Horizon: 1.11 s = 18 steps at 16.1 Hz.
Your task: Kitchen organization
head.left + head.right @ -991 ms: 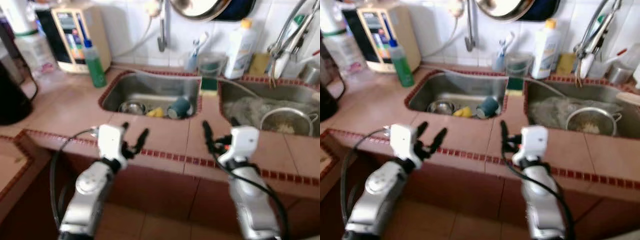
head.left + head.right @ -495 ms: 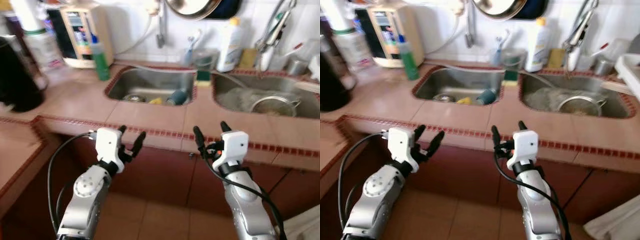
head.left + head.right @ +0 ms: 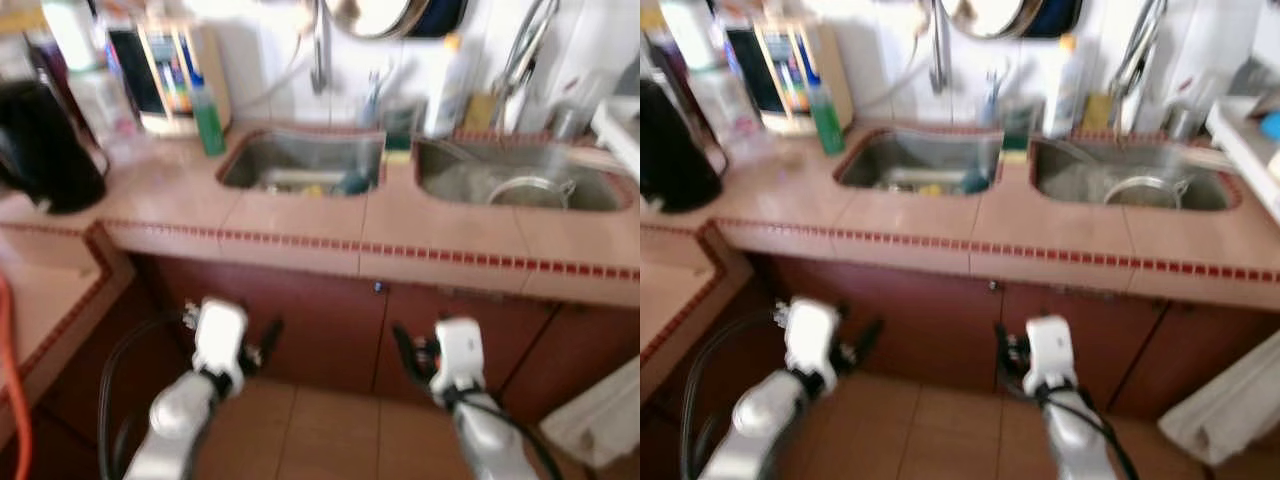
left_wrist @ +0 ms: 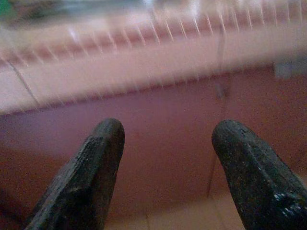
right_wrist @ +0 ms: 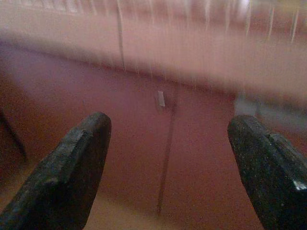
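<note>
Both grippers hang low by the cabinet doors [image 3: 330, 320], left gripper [image 4: 165, 143] and right gripper [image 5: 168, 143] spread wide, holding nothing; dishes sit up in the left sink [image 3: 300, 160]; everything's blurry.

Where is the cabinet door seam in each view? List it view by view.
Left eye: seam mid-cabinet, under the counter.
Right eye: same spot.
Left wrist: line ahead of left gripper.
Right wrist: line below the knob.
Shared: red trim.
</note>
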Available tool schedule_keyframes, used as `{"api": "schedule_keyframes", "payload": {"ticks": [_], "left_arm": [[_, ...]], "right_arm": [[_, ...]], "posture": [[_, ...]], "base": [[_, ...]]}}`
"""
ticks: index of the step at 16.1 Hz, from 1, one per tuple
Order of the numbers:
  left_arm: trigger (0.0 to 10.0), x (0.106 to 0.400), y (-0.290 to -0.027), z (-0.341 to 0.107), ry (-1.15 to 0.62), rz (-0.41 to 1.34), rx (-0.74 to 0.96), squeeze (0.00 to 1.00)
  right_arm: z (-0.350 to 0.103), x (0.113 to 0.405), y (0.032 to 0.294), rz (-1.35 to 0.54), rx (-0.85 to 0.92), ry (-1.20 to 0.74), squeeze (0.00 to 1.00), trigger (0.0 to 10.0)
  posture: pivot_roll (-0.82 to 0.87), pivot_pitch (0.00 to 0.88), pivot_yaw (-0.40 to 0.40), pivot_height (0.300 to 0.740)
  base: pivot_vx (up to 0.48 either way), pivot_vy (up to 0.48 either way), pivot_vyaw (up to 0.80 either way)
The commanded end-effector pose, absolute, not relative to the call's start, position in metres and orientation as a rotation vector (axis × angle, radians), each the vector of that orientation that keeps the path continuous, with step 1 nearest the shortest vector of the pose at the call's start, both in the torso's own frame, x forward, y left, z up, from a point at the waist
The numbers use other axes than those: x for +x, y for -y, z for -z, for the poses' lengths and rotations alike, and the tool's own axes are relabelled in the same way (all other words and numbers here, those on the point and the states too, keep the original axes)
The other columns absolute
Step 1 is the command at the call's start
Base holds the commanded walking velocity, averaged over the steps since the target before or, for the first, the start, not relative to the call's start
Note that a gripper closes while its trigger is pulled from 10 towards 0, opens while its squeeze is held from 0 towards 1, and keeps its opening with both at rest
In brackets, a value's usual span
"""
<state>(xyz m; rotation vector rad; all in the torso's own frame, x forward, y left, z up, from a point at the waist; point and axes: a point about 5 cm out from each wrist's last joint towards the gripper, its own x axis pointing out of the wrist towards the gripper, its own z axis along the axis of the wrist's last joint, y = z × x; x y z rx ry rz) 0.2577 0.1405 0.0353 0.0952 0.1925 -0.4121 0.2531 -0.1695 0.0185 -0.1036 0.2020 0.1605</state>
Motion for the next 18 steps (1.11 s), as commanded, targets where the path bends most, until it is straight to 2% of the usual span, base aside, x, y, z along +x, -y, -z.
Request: {"api": "schedule_keyframes", "payload": {"ticks": [1,5,8,10,11,14,18], "left_arm": [[10.0,0.252,-0.145,-0.015,-0.260,0.405,0.165,0.00],[10.0,0.231,-0.151,0.035,-0.483,0.343,0.235,0.00],[10.0,0.214,-0.153,0.057,-0.640,0.323,0.269,0.00],[10.0,0.200,-0.152,0.070,-0.754,0.322,0.200,0.00],[10.0,0.177,-0.153,0.084,-0.859,0.328,0.190,0.00],[10.0,0.152,-0.152,0.096,-0.947,0.277,0.172,0.00],[10.0,0.151,-0.141,0.097,-0.951,0.359,0.224,0.00]], "right_arm": [[-0.004,0.250,0.173,-0.160,-0.108,-0.261,0.00,10.0],[0.033,0.231,0.174,-0.211,-0.124,-0.453,0.00,10.0],[0.053,0.213,0.172,-0.253,-0.184,-0.594,0.00,10.0],[0.071,0.192,0.180,-0.246,-0.161,-0.746,0.00,10.0],[0.085,0.167,0.192,-0.194,-0.141,-0.885,0.00,10.0],[0.090,0.158,0.194,-0.127,-0.058,-0.929,0.00,10.0],[0.092,0.158,0.185,-0.112,-0.020,-0.946,0.00,10.0]], "posture": [[-0.16,0.023,0.061,0.740],[-0.15,0.029,0.051,0.740],[-0.13,0.028,0.038,0.740],[-0.12,0.022,0.028,0.740],[-0.10,0.009,0.015,0.740],[-0.09,0.000,0.007,0.740],[-0.09,0.000,0.004,0.740]], "base": [[0.000,0.000,0.00],[0.000,0.000,0.00],[0.000,0.000,0.00],[0.000,0.000,0.00],[0.000,0.000,0.00],[0.000,0.000,0.00],[0.000,0.000,0.00]]}}
